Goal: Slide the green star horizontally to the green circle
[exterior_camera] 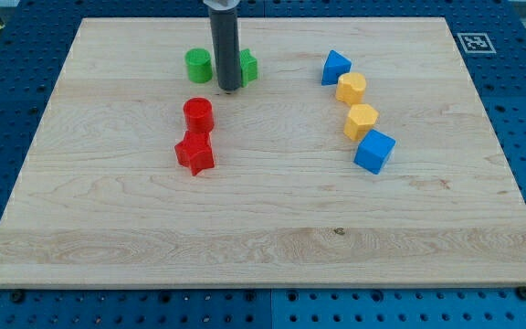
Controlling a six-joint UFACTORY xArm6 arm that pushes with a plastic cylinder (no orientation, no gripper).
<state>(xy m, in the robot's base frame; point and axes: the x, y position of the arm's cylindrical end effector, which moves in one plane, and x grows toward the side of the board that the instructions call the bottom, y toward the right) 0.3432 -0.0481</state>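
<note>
Wooden counter (263,219) on blue pegboard, no fingers, only my tip (229,89) holding nothing, wedged between green circle (197,65) leftward and green star (246,66) touching rightward: likely to shove star away, or clip red cylinder (197,115) below.

The rod came down from the view's top edge, upright and dark, with a paler collar just showing where it entered the picture. My tip (229,89) rested low on the desk (263,238), in the upper middle-left of the view. No more of the arm above the collar was visible.
</note>
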